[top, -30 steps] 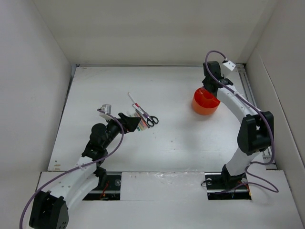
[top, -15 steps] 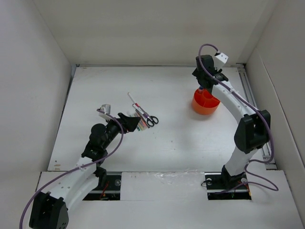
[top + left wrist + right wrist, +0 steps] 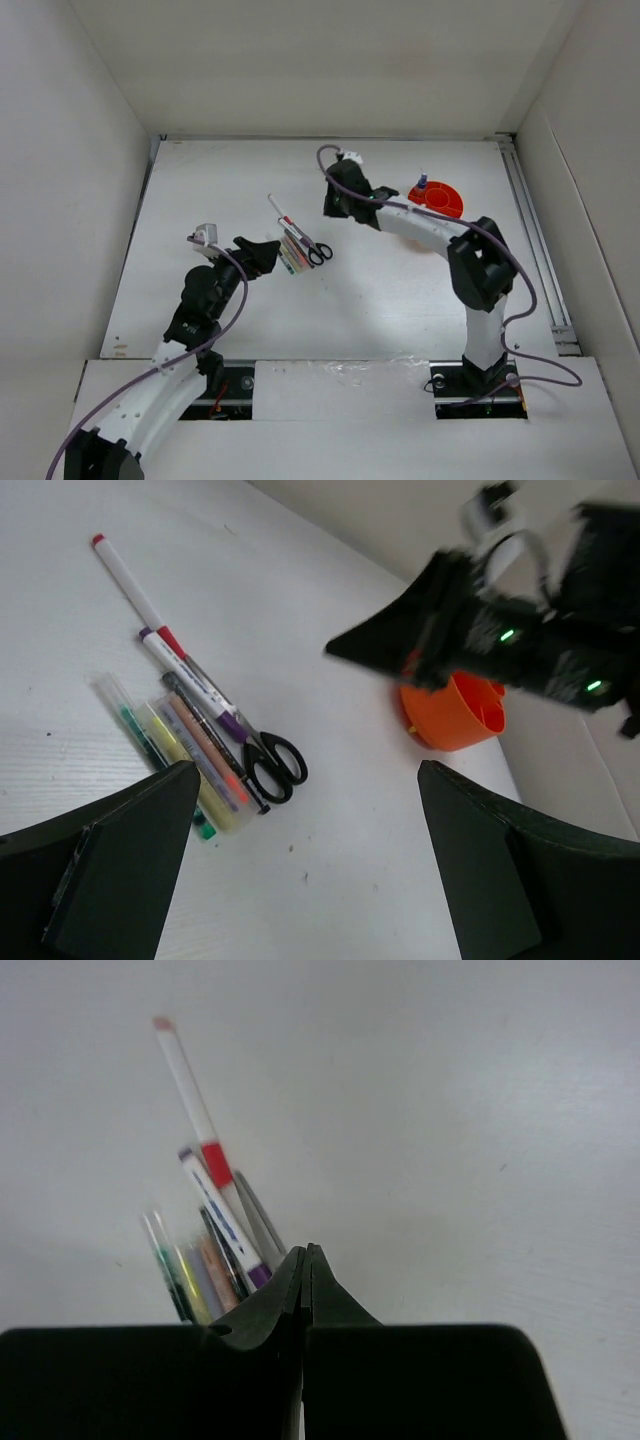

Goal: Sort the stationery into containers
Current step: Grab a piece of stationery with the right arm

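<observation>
The stationery lies in a cluster at mid-table: several thin coloured pens (image 3: 291, 250) (image 3: 180, 755), black-handled scissors (image 3: 318, 251) (image 3: 272, 764), a purple-capped marker (image 3: 190, 680) and a white red-tipped stick (image 3: 277, 208) (image 3: 124, 574). My left gripper (image 3: 264, 250) (image 3: 308, 780) is open and empty, just near-left of the cluster. My right gripper (image 3: 330, 208) (image 3: 305, 1256) is shut and empty, hovering right of and beyond the cluster; the stick (image 3: 193, 1105) and pens (image 3: 190, 1275) show past its tips. The orange tub (image 3: 441, 199) (image 3: 455, 715) stands far right, a blue-capped bottle (image 3: 422, 184) in it.
White walls close in the table on the left, back and right. A metal rail (image 3: 530, 230) runs along the right edge. The right arm's links (image 3: 420, 225) stretch across the table in front of the tub.
My right arm has swung left from over the orange tub to beside the stationery cluster, uncovering the tub. My left gripper has drawn back slightly to the left.
</observation>
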